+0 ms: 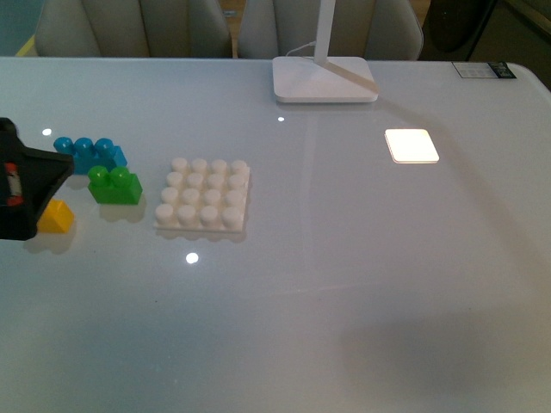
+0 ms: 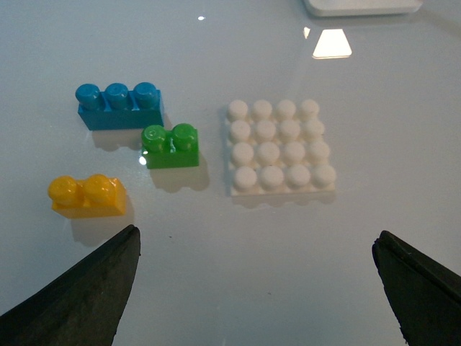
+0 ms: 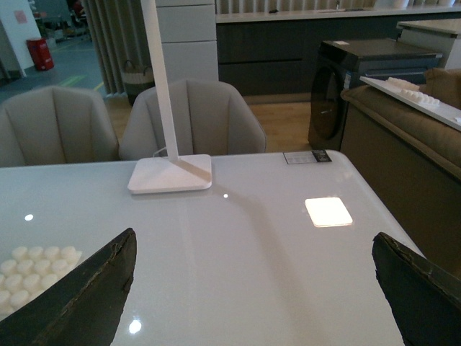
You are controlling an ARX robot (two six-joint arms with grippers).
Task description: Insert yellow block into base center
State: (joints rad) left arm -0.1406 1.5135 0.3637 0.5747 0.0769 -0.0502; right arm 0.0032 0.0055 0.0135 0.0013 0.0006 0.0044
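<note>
The yellow block (image 1: 57, 217) lies on the table at the far left, partly behind my left gripper (image 1: 36, 188). In the left wrist view the yellow block (image 2: 88, 196) lies flat, studs up, beyond and to one side of my open, empty left gripper (image 2: 256, 288). The white studded base (image 1: 204, 196) sits right of the bricks with nothing on it, and it also shows in the left wrist view (image 2: 281, 148). My right gripper (image 3: 252, 288) is open and empty above bare table. It sees a corner of the base (image 3: 36, 270).
A green two-stud brick (image 1: 114, 185) and a blue three-stud brick (image 1: 90, 153) lie between the yellow block and the base. A white lamp foot (image 1: 325, 79) stands at the back. A glowing square patch (image 1: 411, 145) lies on the right.
</note>
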